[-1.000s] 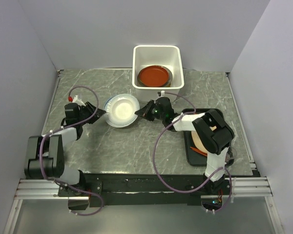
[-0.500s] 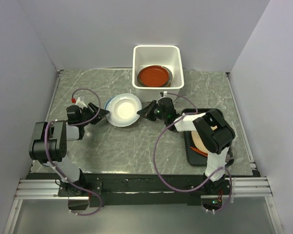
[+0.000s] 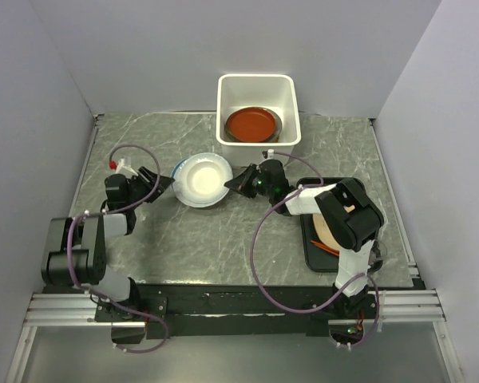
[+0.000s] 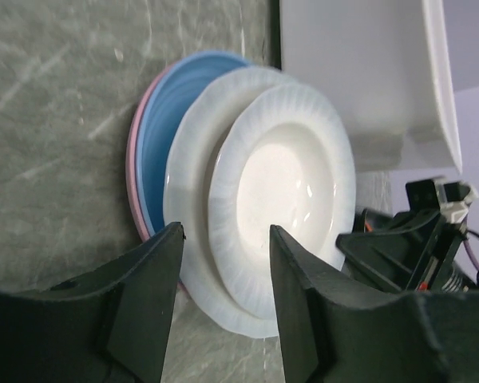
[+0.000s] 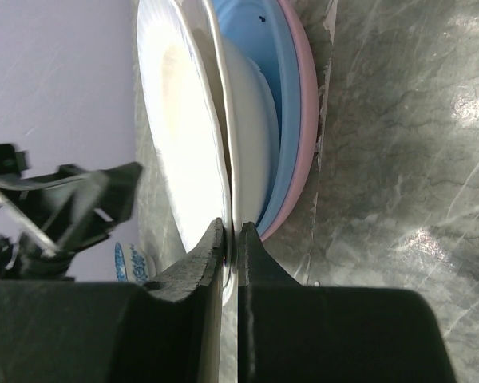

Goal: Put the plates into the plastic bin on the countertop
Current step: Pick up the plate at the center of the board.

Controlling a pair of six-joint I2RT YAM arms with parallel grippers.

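Observation:
A stack of plates (image 3: 202,179) lies on the countertop (image 3: 223,239), left of the plastic bin (image 3: 255,80): a white plate (image 4: 279,183) over a wider white one (image 4: 188,191), then pale blue (image 4: 156,136) and pink (image 4: 131,171). My right gripper (image 5: 231,235) is shut on the right rim of the top white plate (image 5: 180,120), which is tilted up off the blue plate (image 5: 275,80). My left gripper (image 4: 223,239) stands open just off the stack's left edge, holding nothing. A red-brown plate (image 3: 254,124) lies in the bin.
A black tray (image 3: 310,239) sits at the right, mostly under my right arm, with a cream plate (image 3: 329,233) on it. The bin's white wall (image 4: 359,80) rises just behind the stack. Walls close in the countertop on three sides.
My left gripper's jaws have opened wider at the stack's left edge and its arm has shifted. The right gripper and the white plate have edged slightly right.

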